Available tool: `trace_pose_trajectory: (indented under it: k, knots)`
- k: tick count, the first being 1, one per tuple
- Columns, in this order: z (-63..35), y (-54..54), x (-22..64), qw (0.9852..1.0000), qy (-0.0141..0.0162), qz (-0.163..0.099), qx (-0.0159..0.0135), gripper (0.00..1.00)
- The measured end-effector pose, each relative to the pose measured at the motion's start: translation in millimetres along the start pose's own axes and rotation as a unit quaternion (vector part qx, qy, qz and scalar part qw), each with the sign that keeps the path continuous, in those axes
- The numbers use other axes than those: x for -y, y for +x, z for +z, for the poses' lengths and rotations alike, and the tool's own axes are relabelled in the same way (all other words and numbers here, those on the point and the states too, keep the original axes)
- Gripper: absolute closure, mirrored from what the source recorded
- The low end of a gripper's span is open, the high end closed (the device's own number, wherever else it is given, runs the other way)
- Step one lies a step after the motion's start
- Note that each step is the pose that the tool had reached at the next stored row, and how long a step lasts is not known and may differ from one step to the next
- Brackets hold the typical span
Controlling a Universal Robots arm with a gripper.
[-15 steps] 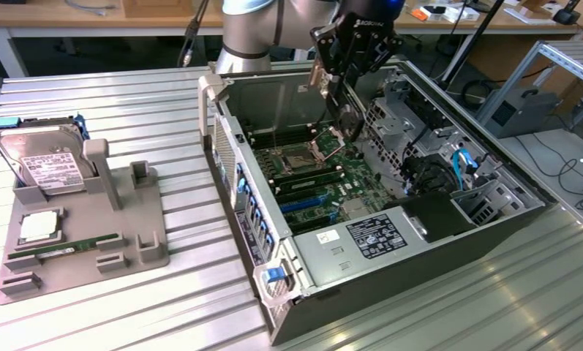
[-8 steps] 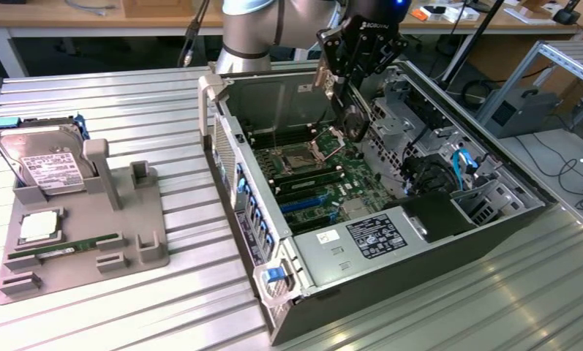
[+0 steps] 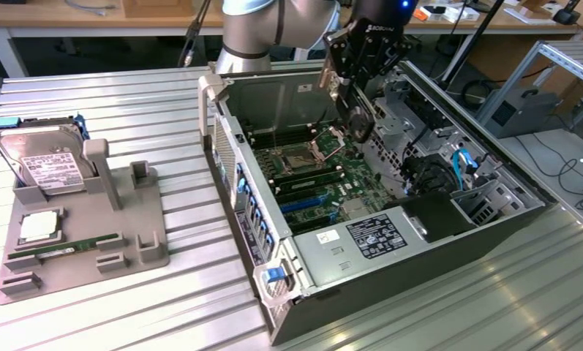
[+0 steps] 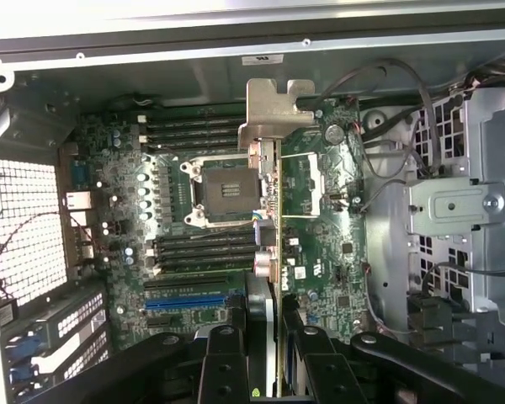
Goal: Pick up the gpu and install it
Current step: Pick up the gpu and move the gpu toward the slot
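My gripper is shut on the gpu. In the wrist view the card is edge-on, a thin green board with its silver end bracket pointing away from me. It hangs above the motherboard inside the open computer case, over the area beside the CPU socket. In the exterior view the gripper reaches down into the case from the far side. There the gpu hangs just above the board and is apart from it.
The case lies on its side on a ribbed metal table. A drive cage and loose cables sit beside the board. On the exterior view's left, a grey holder carries a hard drive and a memory stick.
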State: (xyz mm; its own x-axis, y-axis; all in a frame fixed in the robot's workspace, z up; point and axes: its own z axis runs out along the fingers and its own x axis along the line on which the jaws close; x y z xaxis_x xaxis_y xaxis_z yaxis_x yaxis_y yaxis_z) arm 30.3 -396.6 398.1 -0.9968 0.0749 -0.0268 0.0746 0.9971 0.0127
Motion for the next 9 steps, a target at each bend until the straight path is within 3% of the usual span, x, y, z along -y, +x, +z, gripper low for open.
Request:
trace_pose_trajectory:
  k: [9]
  knots:
    - [5.3,-10.9,-0.7,1.0000,0.0000,0.000,0.0000,0.73]
